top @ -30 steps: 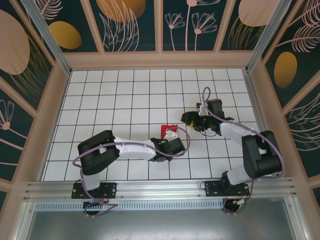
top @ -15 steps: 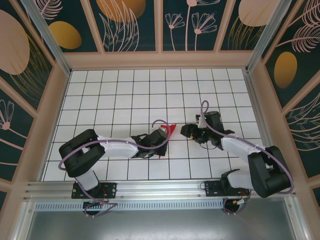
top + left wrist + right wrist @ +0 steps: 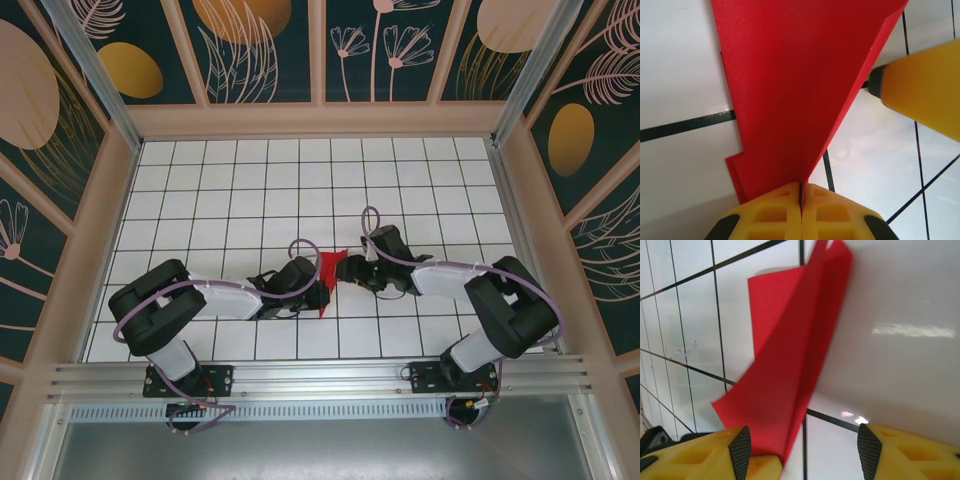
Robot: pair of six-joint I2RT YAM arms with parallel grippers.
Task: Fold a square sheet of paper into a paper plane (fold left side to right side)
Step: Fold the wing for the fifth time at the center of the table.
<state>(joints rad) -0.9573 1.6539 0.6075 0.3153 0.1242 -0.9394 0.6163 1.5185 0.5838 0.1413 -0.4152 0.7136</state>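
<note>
Creased red paper plane [image 3: 790, 90] (two layers) pinched by left hand [image 3: 801, 195], right hand [image 3: 803, 447] spread open alongside

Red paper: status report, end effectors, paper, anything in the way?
Left end effector shut on the red paper. Right end effector open, beside the paper. Paper folded over on itself. Nothing blocking.

Left gripper [image 3: 801, 194] clamped tight, right gripper [image 3: 802, 451] (facing it) fingers apart.
</note>
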